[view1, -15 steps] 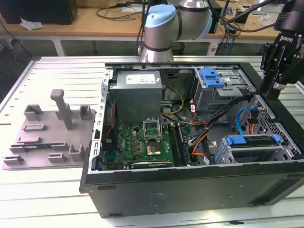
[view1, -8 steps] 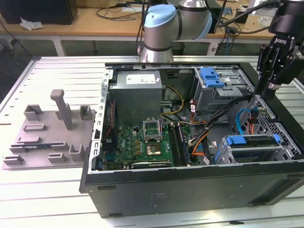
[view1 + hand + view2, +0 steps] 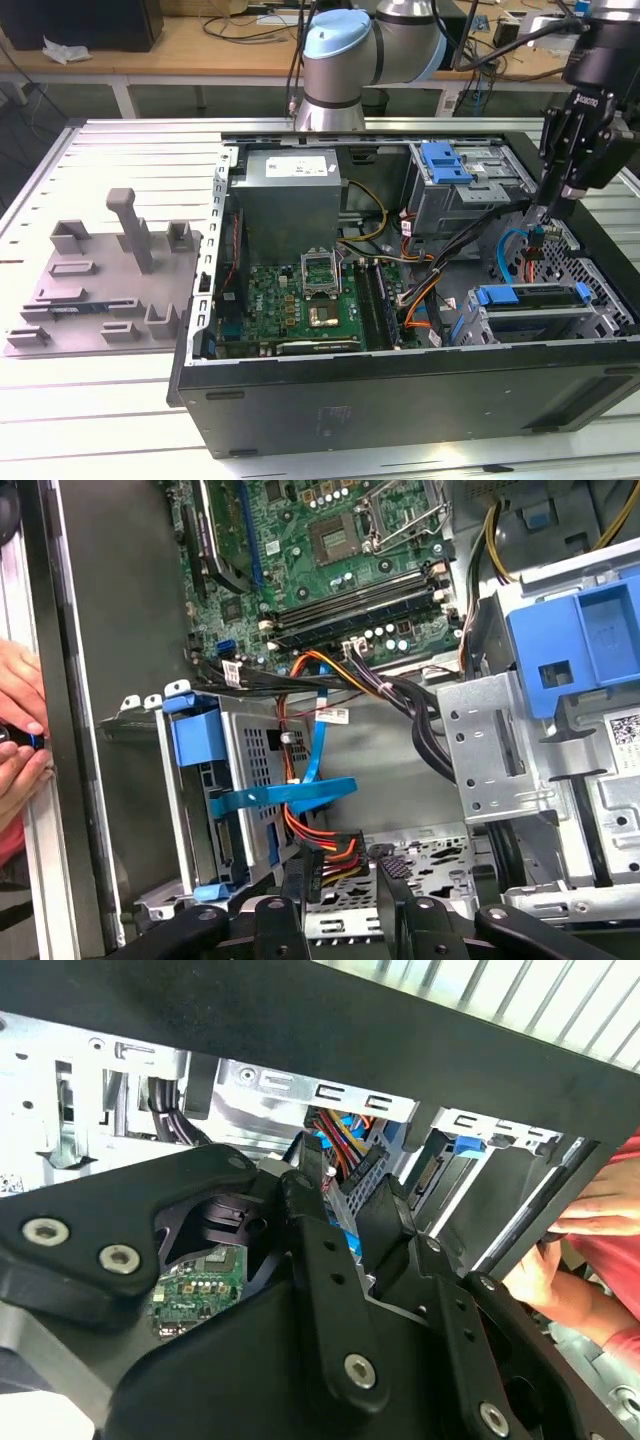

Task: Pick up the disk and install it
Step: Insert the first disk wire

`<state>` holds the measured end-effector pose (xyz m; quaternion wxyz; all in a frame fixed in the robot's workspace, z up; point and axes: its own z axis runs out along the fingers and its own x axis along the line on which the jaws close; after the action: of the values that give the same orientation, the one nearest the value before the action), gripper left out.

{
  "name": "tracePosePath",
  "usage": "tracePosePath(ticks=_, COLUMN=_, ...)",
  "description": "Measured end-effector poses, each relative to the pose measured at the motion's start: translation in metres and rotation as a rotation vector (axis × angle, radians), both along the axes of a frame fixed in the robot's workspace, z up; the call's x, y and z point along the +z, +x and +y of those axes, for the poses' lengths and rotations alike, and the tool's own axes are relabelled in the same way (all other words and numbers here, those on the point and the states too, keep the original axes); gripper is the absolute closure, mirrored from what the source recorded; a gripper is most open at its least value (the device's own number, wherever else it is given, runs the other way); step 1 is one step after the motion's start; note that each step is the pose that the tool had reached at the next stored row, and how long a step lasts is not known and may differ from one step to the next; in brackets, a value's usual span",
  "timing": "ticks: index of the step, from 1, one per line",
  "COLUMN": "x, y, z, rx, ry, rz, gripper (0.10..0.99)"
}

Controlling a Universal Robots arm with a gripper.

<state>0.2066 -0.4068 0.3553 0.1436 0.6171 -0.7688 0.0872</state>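
The disk (image 3: pixel 535 300) stands on edge in the lower drive cage at the near corner of the open computer case on the exterior view's right, with its bright blue bracket (image 3: pixel 497 295) at the end. In the first wrist view the same cage (image 3: pixel 240 780) shows the blue bracket (image 3: pixel 195 730) at its end. My gripper (image 3: pixel 541 222) hangs just above and behind that cage, holding a connector. Its black fingers (image 3: pixel 395 880) are closed on the black connector (image 3: pixel 318 860) with red, orange and yellow wires. A blue cable (image 3: pixel 300 792) crosses the cage's side.
A person's hands hold a small black thing outside the case, also seen in the second wrist view (image 3: pixel 560 1250). An upper drive bay with a bare blue tab (image 3: pixel 445 160), the motherboard (image 3: pixel 310 295) and the power supply (image 3: pixel 290 195) fill the case. A grey fixture (image 3: pixel 110 275) sits on the exterior view's left.
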Motion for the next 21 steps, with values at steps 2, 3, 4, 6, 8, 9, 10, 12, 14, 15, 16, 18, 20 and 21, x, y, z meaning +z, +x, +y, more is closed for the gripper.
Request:
tracePosePath(ticks=2, x=-0.0031, y=0.0001, z=0.0, rx=-0.008, ry=-0.003, rz=-0.0005, gripper=0.671)
tracePosePath(ticks=3, x=-0.004, y=0.0001, z=0.0, rx=-0.01, ry=-0.004, rz=-0.0007, gripper=0.671)
tracePosePath(ticks=4, x=-0.005, y=0.0001, z=0.0, rx=-0.013, ry=-0.005, rz=-0.001, gripper=0.671)
tracePosePath(ticks=6, x=-0.0067, y=0.0001, z=0.0, rx=-0.018, ry=-0.008, rz=-0.0018, gripper=0.671)
tracePosePath(ticks=8, x=-0.0081, y=0.0001, z=-0.0002, rx=-0.022, ry=-0.014, rz=-0.0031, gripper=0.671)
tracePosePath(ticks=9, x=-0.0087, y=0.0001, z=-0.0005, rx=-0.024, ry=-0.017, rz=-0.0038, gripper=0.671)
tracePosePath(ticks=10, x=-0.0094, y=0.0002, z=-0.0011, rx=-0.027, ry=-0.022, rz=-0.0053, gripper=0.671)
tracePosePath(ticks=12, x=-0.0106, y=0.0002, z=-0.0022, rx=-0.032, ry=-0.029, rz=-0.0072, gripper=0.671)
tracePosePath(ticks=14, x=-0.0125, y=0.0001, z=-0.0026, rx=-0.036, ry=-0.033, rz=-0.0095, gripper=0.671)
tracePosePath(ticks=15, x=-0.013, y=0.0, z=-0.0026, rx=-0.037, ry=-0.033, rz=-0.0101, gripper=0.671)
tracePosePath(ticks=16, x=-0.0135, y=-0.0002, z=-0.0026, rx=-0.038, ry=-0.033, rz=-0.0108, gripper=0.671)
tracePosePath(ticks=18, x=-0.0143, y=-0.0005, z=-0.0026, rx=-0.04, ry=-0.033, rz=-0.0117, gripper=0.671)
tracePosePath(ticks=20, x=-0.016, y=-0.001, z=-0.0026, rx=-0.043, ry=-0.036, rz=-0.0145, gripper=0.671)
tracePosePath(ticks=21, x=-0.0166, y=-0.001, z=-0.0026, rx=-0.043, ry=-0.037, rz=-0.0156, gripper=0.671)
